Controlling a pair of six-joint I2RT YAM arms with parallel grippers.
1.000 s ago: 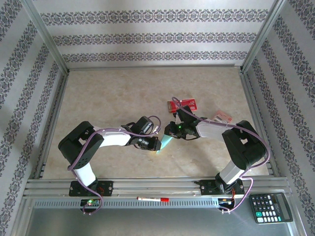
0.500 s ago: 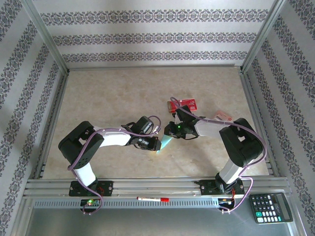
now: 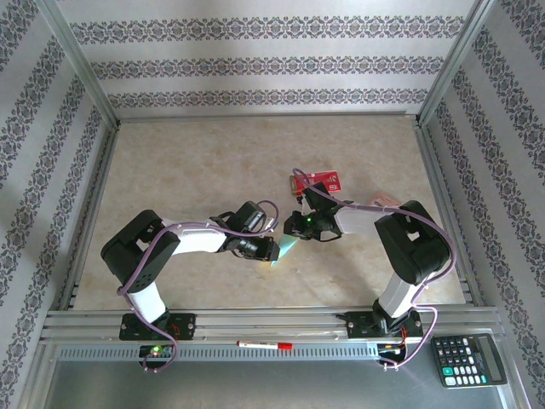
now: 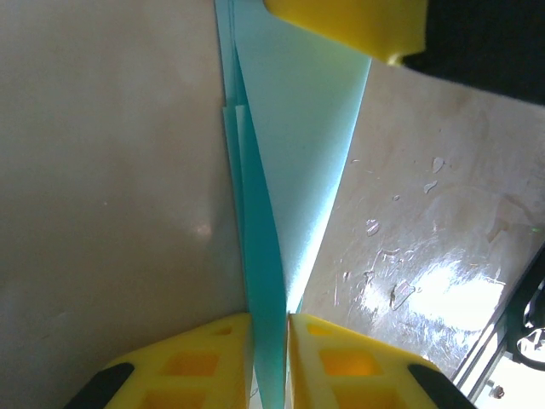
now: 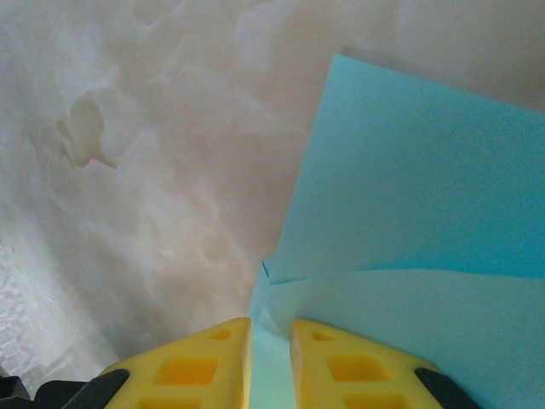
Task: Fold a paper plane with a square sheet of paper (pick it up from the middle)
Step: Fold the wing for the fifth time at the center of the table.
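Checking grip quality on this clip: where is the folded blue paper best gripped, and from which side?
Likely at an end, coming in edge-on and pinching all layers together. The blue paper is thin and layered; the left claw has one end between its fingers, and the right claw's fingers rest on top of the paper.

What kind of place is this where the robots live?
Probably a robot test booth, not a home: white robot arms bolted to a silver metal rail, a beige tabletop fenced by aluminium posts, and patterned wallpaper panels as backdrop.
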